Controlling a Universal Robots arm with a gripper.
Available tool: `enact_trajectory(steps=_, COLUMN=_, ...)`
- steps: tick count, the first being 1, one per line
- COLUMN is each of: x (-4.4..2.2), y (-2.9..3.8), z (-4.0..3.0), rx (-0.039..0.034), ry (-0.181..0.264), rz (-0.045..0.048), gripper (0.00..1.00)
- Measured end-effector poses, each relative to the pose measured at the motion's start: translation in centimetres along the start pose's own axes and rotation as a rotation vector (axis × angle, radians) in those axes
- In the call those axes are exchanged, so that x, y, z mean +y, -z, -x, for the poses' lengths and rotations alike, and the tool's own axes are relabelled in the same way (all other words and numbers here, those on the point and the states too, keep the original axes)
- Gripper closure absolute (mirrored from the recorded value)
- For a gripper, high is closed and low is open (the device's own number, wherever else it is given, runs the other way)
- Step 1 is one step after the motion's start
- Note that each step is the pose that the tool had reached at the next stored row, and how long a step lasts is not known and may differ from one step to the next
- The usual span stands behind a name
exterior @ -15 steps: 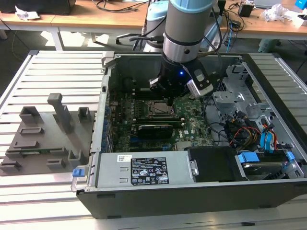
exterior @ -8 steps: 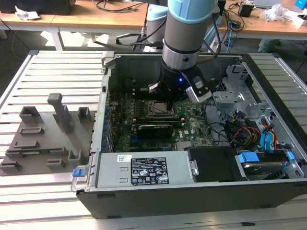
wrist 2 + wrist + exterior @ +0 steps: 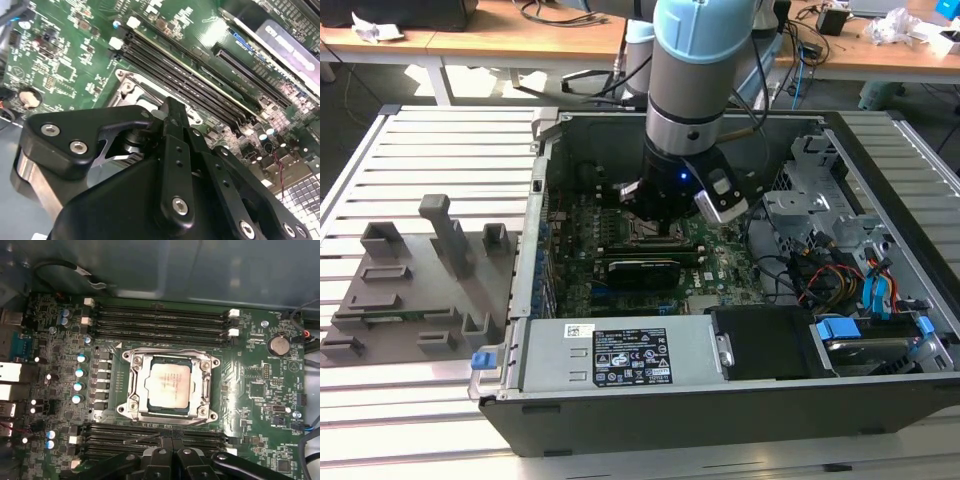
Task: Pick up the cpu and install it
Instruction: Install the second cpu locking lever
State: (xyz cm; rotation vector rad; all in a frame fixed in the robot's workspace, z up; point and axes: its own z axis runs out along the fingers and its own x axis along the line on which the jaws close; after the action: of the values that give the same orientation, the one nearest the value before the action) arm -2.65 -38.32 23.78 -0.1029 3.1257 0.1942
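Silvery cpu sits socketed, apart from the claw.

Slatted metal table, pale grey, ribs running across the exterior view. Resting directly on it: an open black computer case toward the exterior view's right, lid off, green motherboard exposed inside; a grey plastic tray with upright blocks on the exterior view's left, just beside the case wall. Bare slats visible beyond the tray and in front of it. Behind, well apart, wooden desks strewn with cables and crumpled paper.
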Motion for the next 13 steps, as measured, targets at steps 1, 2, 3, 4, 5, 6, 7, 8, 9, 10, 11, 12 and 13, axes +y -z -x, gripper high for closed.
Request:
enact_trajectory(steps=1, x=0.0, y=-0.08, z=-0.1, rx=0.0, ry=0.0, rz=0.0002, gripper=0.89)
enact_trajectory(steps=2, x=-0.01, y=-0.2, z=-0.21, rx=0.0001, ry=0.0, rz=0.0003, gripper=0.89)
enact_trajectory(steps=3, x=-0.03, y=-0.36, z=-0.3, rx=0.0, ry=0.0, rz=0.0005, gripper=0.89)
enact_trajectory(steps=4, x=-0.05, y=-0.56, z=-0.37, rx=0.0, ry=0.0, rz=0.0006, gripper=0.89)
enact_trajectory(steps=5, x=-0.06, y=-0.78, z=-0.49, rx=0.0, ry=0.0, rz=0.0007, gripper=0.89)
enact_trajectory(steps=6, x=-0.08, y=-1.0, z=-0.68, rx=0.0001, ry=0.0, rz=0.0006, gripper=0.89)
enact_trajectory(steps=7, x=-0.1, y=-1.19, z=-0.79, rx=0.0001, ry=0.0, rz=0.0006, gripper=0.89)
enact_trajectory(steps=8, x=-0.11, y=-1.29, z=-0.85, rx=0.0, ry=0.0, rz=0.0006, gripper=0.89)
enact_trajectory(steps=9, x=-0.12, y=-1.39, z=-0.93, rx=0.0, ry=0.0, rz=0.0006, gripper=0.89)
enact_trajectory(steps=10, x=-0.12, y=-1.54, z=-1.09, rx=0.0, ry=0.0, rz=0.0008, gripper=0.89)
enact_trajectory(steps=11, x=-0.12, y=-1.72, z=-1.39, rx=0.0, ry=0.0, rz=0.0013, gripper=0.89)
enact_trajectory(steps=12, x=-0.13, y=-1.8, z=-1.55, rx=0.0, ry=0.0, rz=0.0015, gripper=0.89)
enact_trajectory(steps=13, x=-0.12, y=-1.9, z=-1.73, rx=0.0, ry=0.0, rz=0.0016, gripper=0.89)
